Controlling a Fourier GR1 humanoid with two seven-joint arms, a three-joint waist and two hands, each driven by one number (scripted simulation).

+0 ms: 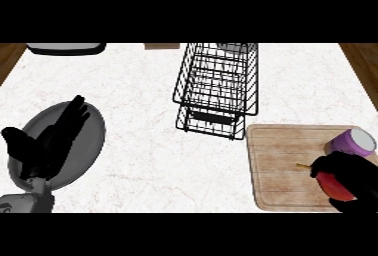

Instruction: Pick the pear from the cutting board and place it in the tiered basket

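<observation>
On the wooden cutting board (284, 165) at the lower right, my right hand (353, 176) is curled round the pear (334, 188). Only a red patch of the fruit and its thin stem show beneath the fingers. The black wire tiered basket (216, 87) stands at the top centre of the counter, up and to the left of the board, with nothing visible inside. My left hand (46, 142) rests open at the left edge, fingers up, above a grey plate (85, 150).
A purple cup with a white top (353, 141) lies on the board just above my right hand. A dark tray (66, 48) sits at the far left edge and a small brown object (162, 46) at the far centre. Wooden strips border both sides.
</observation>
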